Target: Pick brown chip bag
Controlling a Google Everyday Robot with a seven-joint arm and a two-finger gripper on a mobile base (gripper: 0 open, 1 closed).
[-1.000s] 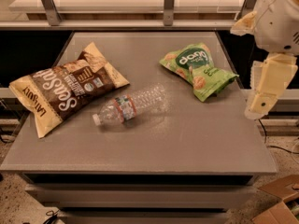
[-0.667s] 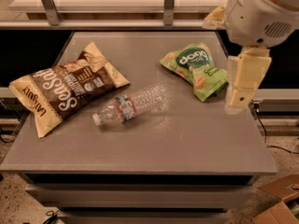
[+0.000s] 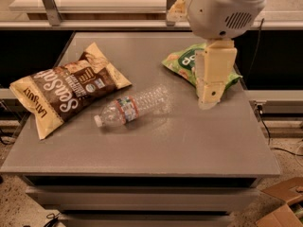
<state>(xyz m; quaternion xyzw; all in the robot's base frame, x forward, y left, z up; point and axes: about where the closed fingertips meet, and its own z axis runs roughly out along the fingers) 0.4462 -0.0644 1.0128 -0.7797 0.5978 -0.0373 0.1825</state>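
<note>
Cream tool point(image 3: 209, 97) over green bag point(image 3: 182, 61) edge

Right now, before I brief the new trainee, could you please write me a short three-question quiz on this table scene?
1. Which item lies between the brown chip bag and the green snack bag? A) a soda can B) a plastic water bottle C) a bowl
2. True or false: the gripper is holding the brown chip bag.
3. Fill in: in this view, the gripper partly covers the ____ snack bag, well away from the chip bag.
Key: 1 B; 2 false; 3 green.
</note>
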